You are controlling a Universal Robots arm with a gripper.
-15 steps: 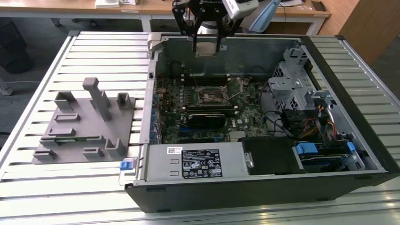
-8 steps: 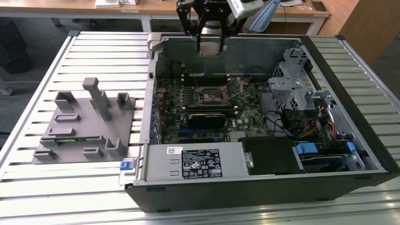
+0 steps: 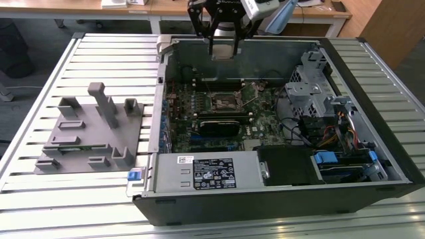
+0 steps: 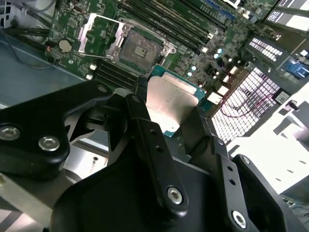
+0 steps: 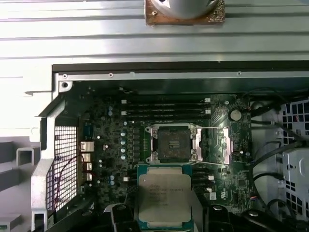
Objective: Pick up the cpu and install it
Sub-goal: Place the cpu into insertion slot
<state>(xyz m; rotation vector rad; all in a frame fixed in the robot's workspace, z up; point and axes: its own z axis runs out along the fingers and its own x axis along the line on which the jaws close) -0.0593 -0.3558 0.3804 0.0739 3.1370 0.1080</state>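
One cpu (image 5: 164, 198), pinched by two opposite edges between the fingers (image 4: 145, 130) of your gripper (image 3: 222, 49), hangs high over the open case (image 3: 279, 59) with its silver lid up. In both wrist views the socket (image 5: 173, 143) lies bare on the board (image 5: 106, 145), appearing right next to the cpu. Its plate (image 5: 216, 145) is folded to one side and the memory slots (image 5: 164, 107) run just beside it. In the exterior view the gripper stands near the case's far wall. A grey fixture (image 3: 86, 129) sits on the slatted table (image 3: 40, 199) at the exterior view's left of the case.

Your hold looks like the first risk. The fingers grip only the thin rim, so a jolt or a slight tilt could let the cpu slide and fall onto the exposed contacts.

The second is alignment. If the cpu comes down off-square, turned the wrong way or shifted toward one wall of the socket, a corner would likely press on the contacts and bend them. The pictures do not show whether the corner marks on the cpu and socket agree, so you cannot count on that.

The third is clearance. The fingers reach past the cpu's edges and the socket frame looks tight around its well, so a finger could strike the frame, the raised plate or a neighbouring slot before the cpu seats. Any such knock could twist the cpu in the grip.
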